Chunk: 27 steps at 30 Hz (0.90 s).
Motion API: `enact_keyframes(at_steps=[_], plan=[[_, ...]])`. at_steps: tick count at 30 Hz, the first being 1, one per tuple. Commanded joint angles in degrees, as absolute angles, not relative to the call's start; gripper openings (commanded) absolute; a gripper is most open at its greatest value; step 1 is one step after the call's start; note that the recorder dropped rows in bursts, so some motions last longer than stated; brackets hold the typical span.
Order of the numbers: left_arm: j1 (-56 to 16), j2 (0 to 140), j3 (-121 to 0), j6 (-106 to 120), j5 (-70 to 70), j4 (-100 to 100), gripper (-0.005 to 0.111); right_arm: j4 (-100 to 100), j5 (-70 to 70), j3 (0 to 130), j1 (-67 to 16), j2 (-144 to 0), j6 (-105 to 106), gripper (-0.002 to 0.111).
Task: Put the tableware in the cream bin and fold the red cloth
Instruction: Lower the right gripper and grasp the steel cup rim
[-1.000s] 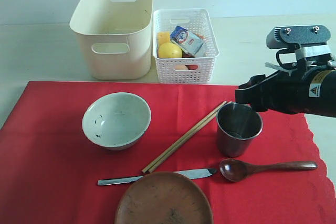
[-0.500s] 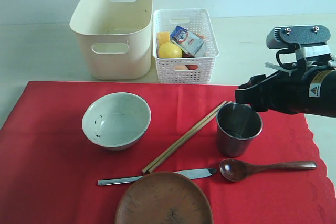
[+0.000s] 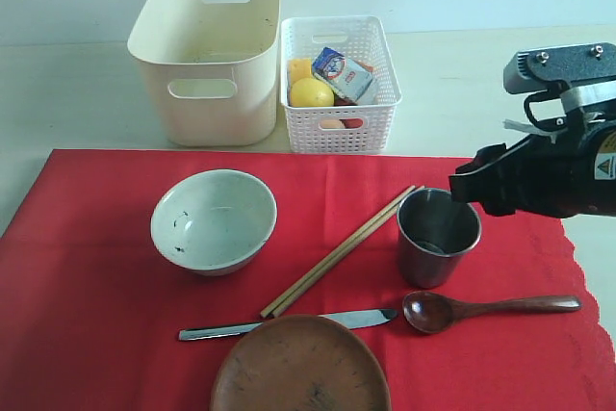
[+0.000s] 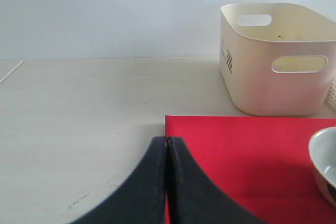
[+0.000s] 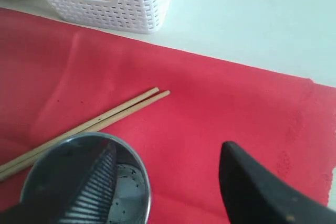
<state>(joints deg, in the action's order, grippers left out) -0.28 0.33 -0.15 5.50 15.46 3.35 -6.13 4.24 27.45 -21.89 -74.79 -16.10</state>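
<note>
Tableware, all six pieces of it, sits out on the red cloth (image 3: 96,315), and the cream bin (image 3: 207,55) beyond the cloth's far edge shows nothing inside, so by my read the job has hardly begun. White speckled bowl (image 3: 214,220), chopsticks (image 3: 337,252), knife (image 3: 289,324), dark spoon (image 3: 491,308) and brown plate (image 3: 300,368) at the near edge all wait, and the cloth lies flat and unfolded.

The steel cup (image 3: 438,238), toward the cloth's right edge, looks like first pick. The exterior view only shows the right arm's dark bulk over its rim. The right wrist view gives the detail: the right gripper (image 5: 169,150) stands spread, one ribbed finger over the cup's mouth, the other outside its wall and well clear, nothing pinched.

The left gripper (image 4: 167,142) is absent from the exterior view. Its own camera shows it clenched on nothing by the cloth's left edge.
</note>
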Motion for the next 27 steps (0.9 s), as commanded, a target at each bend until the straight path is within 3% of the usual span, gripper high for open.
enact_keyframes(at_steps=[1,10,18,27], plan=[[-0.59,0.00,0.00,5.58,15.15,3.19,0.000,-6.47,5.22,27.32,-22.02,-74.59,-15.52,0.056],[-0.59,0.00,0.00,5.58,15.15,3.19,0.000,-6.20,3.71,27.32,-22.02,-80.70,-15.52,0.056],[-0.59,0.00,0.00,5.58,15.15,3.19,0.000,-6.20,2.56,27.32,-22.02,-82.81,-15.52,0.044],[-0.59,0.00,0.00,5.58,15.15,3.19,0.000,-6.20,-1.38,27.32,-22.02,-85.69,-15.52,0.005]])
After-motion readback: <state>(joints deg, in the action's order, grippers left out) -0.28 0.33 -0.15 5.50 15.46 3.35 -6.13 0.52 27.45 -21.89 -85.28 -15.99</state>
